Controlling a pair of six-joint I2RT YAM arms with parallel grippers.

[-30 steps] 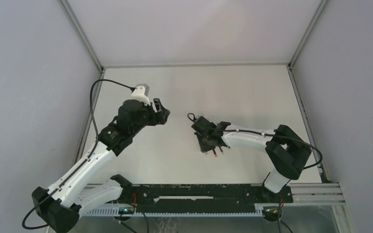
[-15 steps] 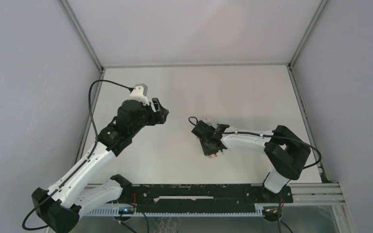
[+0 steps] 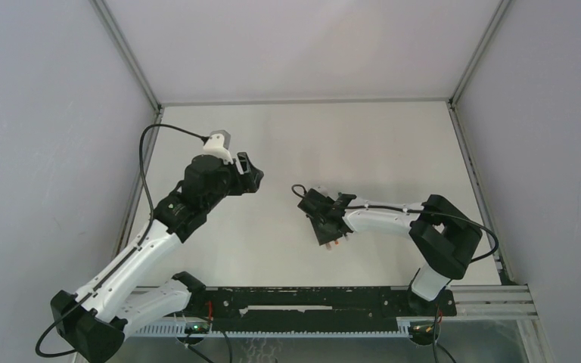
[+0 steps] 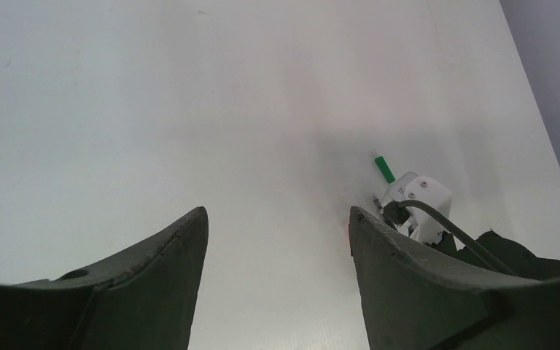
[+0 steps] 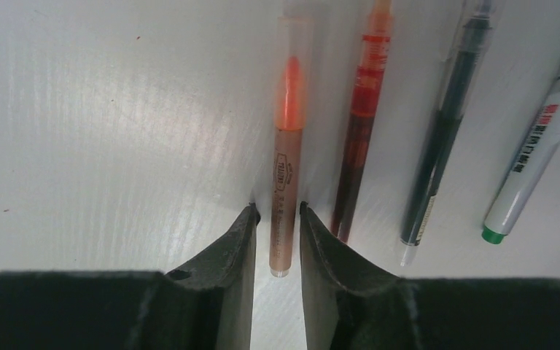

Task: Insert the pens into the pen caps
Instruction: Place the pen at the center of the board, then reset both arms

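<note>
low over the white table (image 5: 117, 109) with the right gripper (image 5: 277, 210). jaws spread a little, 1 on each side of the orange-red pen (image 5: 286, 182), not pinching it. right beside that, flat and side by side: a dark red pen (image 5: 361, 124), a black pen (image 5: 445, 117), a pale pen with a green end (image 5: 536, 157). well apart, above the table, the left gripper (image 4: 278, 211), spread wide, holding nothing.

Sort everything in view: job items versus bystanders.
Job: orange-red stick pen, dark red stick pen, black stick pen, white plastic pen with green end, right end effector straddling the orange-red one.
Bystanders: white table, black cable on the left arm, left end effector.
</note>
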